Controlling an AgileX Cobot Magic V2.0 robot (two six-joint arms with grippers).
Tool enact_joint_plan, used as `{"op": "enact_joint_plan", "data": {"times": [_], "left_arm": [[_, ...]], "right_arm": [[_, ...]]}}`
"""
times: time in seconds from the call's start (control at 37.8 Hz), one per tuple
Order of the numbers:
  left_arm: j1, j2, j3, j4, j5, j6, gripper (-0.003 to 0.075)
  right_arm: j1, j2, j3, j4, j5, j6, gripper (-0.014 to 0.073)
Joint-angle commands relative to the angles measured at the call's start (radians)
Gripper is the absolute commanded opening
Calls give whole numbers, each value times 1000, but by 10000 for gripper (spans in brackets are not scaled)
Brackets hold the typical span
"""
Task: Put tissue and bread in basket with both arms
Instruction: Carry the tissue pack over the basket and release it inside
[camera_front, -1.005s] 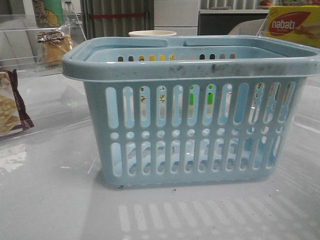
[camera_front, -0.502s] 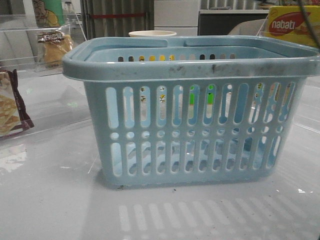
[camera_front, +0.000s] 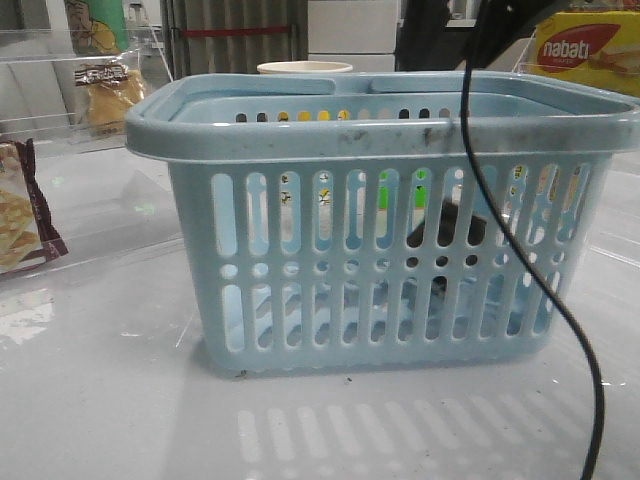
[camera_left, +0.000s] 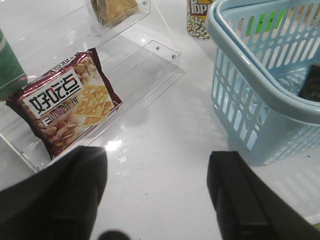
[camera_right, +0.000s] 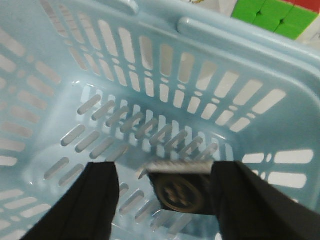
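The light blue basket (camera_front: 380, 135) stands mid-table; it also shows in the left wrist view (camera_left: 260, 85) and fills the right wrist view (camera_right: 150, 60). My right gripper (camera_right: 162, 200) is open inside the basket's mouth. The blackish tissue packet (camera_right: 180, 190) hangs tilted and blurred between its fingers, close to one of them, not clamped. A dark shape (camera_front: 445, 235) shows through the slots. The bread (camera_front: 105, 95) sits in its clear bag on a clear shelf at the far left (camera_left: 112, 7). My left gripper (camera_left: 157, 195) is open and empty over bare table, left of the basket.
A snack bag with maroon edges (camera_front: 20, 215) lies on a clear acrylic shelf at the left (camera_left: 70, 107). A yellow nabati box (camera_front: 585, 50) stands back right, a paper cup (camera_front: 305, 67) behind the basket. A black cable (camera_front: 520, 260) hangs before the basket's right side.
My right arm and its cable have come in over the basket's right side. A dark shape now shows through the slots where the basket looked empty before.
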Motion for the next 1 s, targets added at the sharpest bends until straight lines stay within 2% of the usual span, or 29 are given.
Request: {"op": "enact_joint_plan", "data": {"times": [0.0, 0.24, 0.5, 0.69, 0.98], "left_arm": [[-7, 8, -28, -13, -79, 0, 488], [-7, 8, -28, -13, -79, 0, 488], [-7, 8, -28, -13, -90, 0, 510], [-7, 45, -38, -13, -137, 0, 629], [-5, 259, -137, -7, -193, 0, 638]], "right_arm": [[1, -128, -1, -12, -71, -33, 518], [1, -407, 254, -13, -186, -84, 518], [1, -610, 443, -14, -193, -84, 518], [0, -677, 496, -14, -201, -84, 518], [0, -681, 496, -14, -180, -84, 518]]}}
